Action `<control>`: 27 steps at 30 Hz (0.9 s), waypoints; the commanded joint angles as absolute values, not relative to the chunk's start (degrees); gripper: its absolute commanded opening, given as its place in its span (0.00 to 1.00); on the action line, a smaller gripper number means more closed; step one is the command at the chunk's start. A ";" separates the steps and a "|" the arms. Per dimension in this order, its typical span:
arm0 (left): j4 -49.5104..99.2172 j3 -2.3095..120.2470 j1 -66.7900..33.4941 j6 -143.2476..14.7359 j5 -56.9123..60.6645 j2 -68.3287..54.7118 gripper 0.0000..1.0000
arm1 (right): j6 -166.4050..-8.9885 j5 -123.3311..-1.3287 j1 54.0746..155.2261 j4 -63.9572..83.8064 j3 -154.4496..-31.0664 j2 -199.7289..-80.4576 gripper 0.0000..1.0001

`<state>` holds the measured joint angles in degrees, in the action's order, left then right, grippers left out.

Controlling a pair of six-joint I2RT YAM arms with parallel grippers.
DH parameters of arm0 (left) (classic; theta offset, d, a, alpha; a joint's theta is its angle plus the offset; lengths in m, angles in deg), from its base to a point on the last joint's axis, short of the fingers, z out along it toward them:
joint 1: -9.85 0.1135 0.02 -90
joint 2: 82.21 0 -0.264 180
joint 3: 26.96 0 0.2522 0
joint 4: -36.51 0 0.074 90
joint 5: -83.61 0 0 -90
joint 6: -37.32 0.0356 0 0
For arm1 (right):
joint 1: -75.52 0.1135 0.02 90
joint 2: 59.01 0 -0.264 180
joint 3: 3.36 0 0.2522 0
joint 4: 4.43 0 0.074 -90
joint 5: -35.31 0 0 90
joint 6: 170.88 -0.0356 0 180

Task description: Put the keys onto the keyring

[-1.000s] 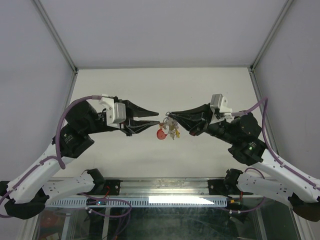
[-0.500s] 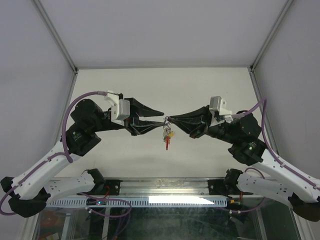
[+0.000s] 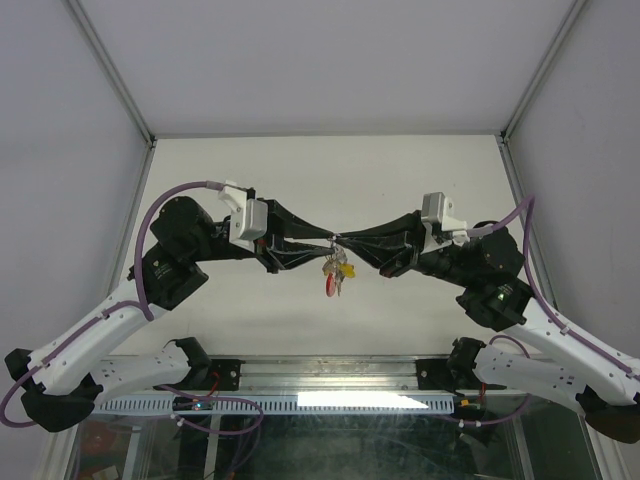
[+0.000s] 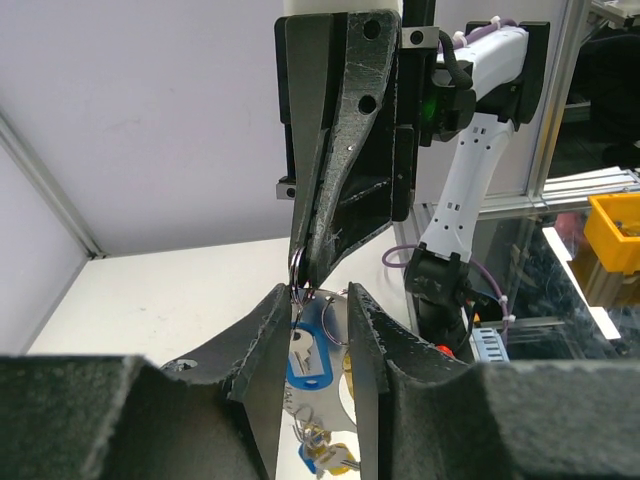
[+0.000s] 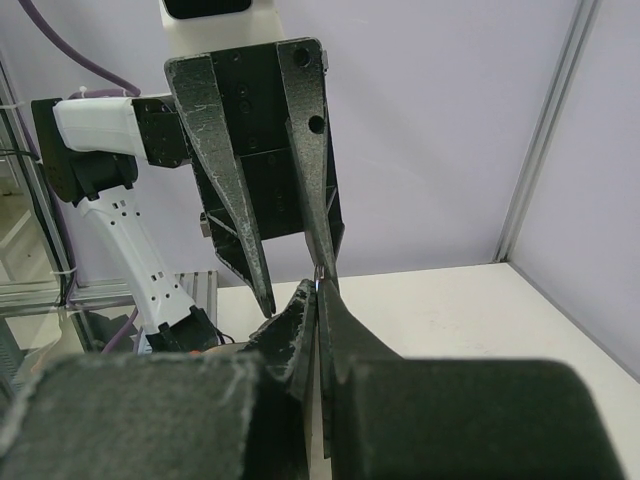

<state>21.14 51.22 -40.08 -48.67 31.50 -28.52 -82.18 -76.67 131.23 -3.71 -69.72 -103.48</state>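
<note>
Top external view has both arms meeting nose to nose above the table (image 3: 420, 170), with the keys (image 3: 333, 272) dangling in a little bunch right under the tips. The right gripper (image 5: 317, 298) is pinched tight on the keyring (image 4: 297, 268), a thin silvery wire loop. The left gripper (image 4: 316, 292) has its fingers spread, straddling the bunch without gripping anything as far as I can see.

Handling-wise, I'd guess this stuff weighs next to nothing and swings at any nudge. The wire looks stiff, springy and probably slick, so a hold near the split makes sense, though I can't make the split out. There's a blue key (image 4: 308, 357), a red key (image 3: 329, 288) and a yellow key (image 3: 346, 268). Their flat plastic heads look like the easiest place to grab, since the metal blades are tiny.
</note>
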 commanded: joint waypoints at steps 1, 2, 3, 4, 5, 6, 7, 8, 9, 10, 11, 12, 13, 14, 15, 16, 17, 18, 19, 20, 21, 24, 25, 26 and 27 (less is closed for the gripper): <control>23.44 51.10 -40.52 -48.76 32.42 -28.43 0.27 | -83.25 -77.97 131.20 -9.15 -70.67 -102.60 0.00; 23.45 51.11 -40.54 -48.76 32.46 -28.49 0.26 | -83.25 -77.98 131.16 -9.13 -70.66 -102.60 0.00; 23.45 51.07 -40.53 -48.73 32.46 -28.51 0.25 | -83.21 -77.98 131.16 -9.05 -70.63 -102.63 0.00; 23.44 51.19 -40.55 -48.72 32.46 -28.51 0.24 | -83.25 -77.98 131.16 -9.04 -70.58 -102.67 0.00; 23.43 51.22 -40.51 -48.68 32.48 -28.49 0.23 | -83.25 -77.98 131.16 -9.04 -70.60 -102.76 0.00; 23.41 51.18 -40.59 -48.72 32.54 -28.51 0.22 | -83.26 -77.98 131.20 -9.14 -70.69 -102.76 0.00; 23.40 51.20 -40.53 -48.72 32.55 -28.51 0.21 | -83.26 -78.05 131.16 -9.15 -70.73 -102.81 0.00; 23.45 51.18 -40.56 -48.75 32.55 -28.51 0.19 | -83.26 -78.11 131.16 -9.13 -70.74 -102.82 0.00; 23.44 51.10 -40.54 -48.78 32.53 -28.44 0.17 | -83.30 -78.15 131.16 -9.22 -70.74 -102.85 0.00; 23.44 51.12 -40.58 -48.76 32.55 -28.43 0.15 | -83.27 -78.16 131.22 -9.22 -70.78 -102.87 0.00; 23.45 51.07 -40.52 -48.79 32.55 -28.43 0.13 | -83.25 -78.10 131.17 -9.22 -70.76 -102.84 0.00; 23.45 51.05 -40.55 -48.81 32.56 -28.43 0.11 | -83.32 -78.14 131.16 -9.23 -70.76 -102.82 0.00; 23.43 51.02 -40.52 -48.81 32.55 -28.43 0.08 | -83.34 -78.15 131.15 -9.22 -70.80 -102.86 0.00; 23.45 50.98 -40.53 -48.76 32.55 -28.41 0.05 | -83.34 -78.16 131.16 -9.23 -70.82 -102.87 0.00; 23.45 50.98 -40.56 -48.80 32.55 -28.42 0.02 | -83.36 -78.20 131.15 -9.15 -70.87 -102.87 0.00; 23.46 51.09 -40.54 -48.81 32.55 -28.47 0.00 | -83.35 -78.24 131.16 -9.06 -70.81 -102.79 0.00; 23.40 51.17 -40.51 -48.81 32.55 -28.47 0.00 | -83.32 -78.24 131.16 -9.02 -70.78 -102.78 0.00; 23.27 51.30 -40.51 -48.73 32.39 -28.43 0.00 | -83.24 -78.24 131.11 -8.85 -70.83 -102.78 0.00; 22.95 51.44 -40.53 -48.60 32.26 -28.43 0.00 | -83.11 -78.20 131.16 -8.53 -70.89 -102.78 0.00; 22.57 51.67 -40.53 -48.39 32.02 -28.38 0.00 | -82.90 -78.04 131.16 -7.91 -71.05 -102.74 0.00; 21.92 51.91 -40.58 -48.05 32.01 -28.30 0.00 | -82.51 -77.92 131.16 -7.00 -71.36 -102.70 0.04; 19.21 52.93 -40.51 -46.45 31.58 -28.01 0.00 | -82.40 -77.91 131.16 -2.71 -73.13 -102.40 0.05; 18.09 53.24 -40.55 -45.70 31.14 -27.99 0.00 | -82.40 -77.91 131.15 -1.29 -73.75 -102.16 0.05; 16.92 53.51 -40.53 -44.95 30.61 -28.03 0.00 | -82.40 -77.91 131.16 0.09 -74.34 -101.90 0.05; 15.71 53.77 -40.53 -44.07 30.09 -28.07 0.00 | -81.99 -77.50 131.16 1.67 -74.87 -101.64 0.10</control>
<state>19.29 51.20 -40.08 -47.86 31.59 -28.24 -82.29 -77.85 131.12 -1.11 -70.27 -103.31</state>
